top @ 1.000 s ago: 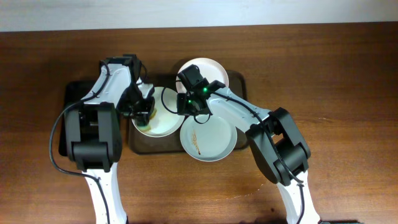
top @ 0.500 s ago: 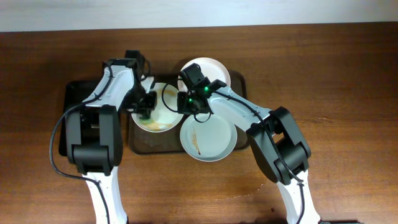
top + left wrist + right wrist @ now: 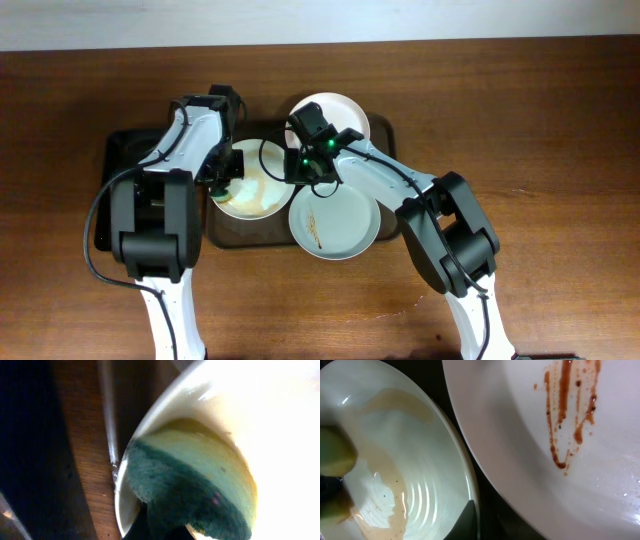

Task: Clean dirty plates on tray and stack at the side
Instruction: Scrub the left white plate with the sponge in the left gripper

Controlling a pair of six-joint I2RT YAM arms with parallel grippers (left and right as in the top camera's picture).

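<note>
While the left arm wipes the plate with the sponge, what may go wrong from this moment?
1. Sauce lies as a thin film over the wiped plate; the sponge may only smear it.
2. This plate's rim sits close to the front plate, which is streaked; a hard push might knock them together and carry sauce across.

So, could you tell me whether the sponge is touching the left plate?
Touching: the left wrist view shows the sponge pressed against the inside of the left plate.

Three round plates, one brown tray, one black tray, one green sponge, two robot arms
</note>
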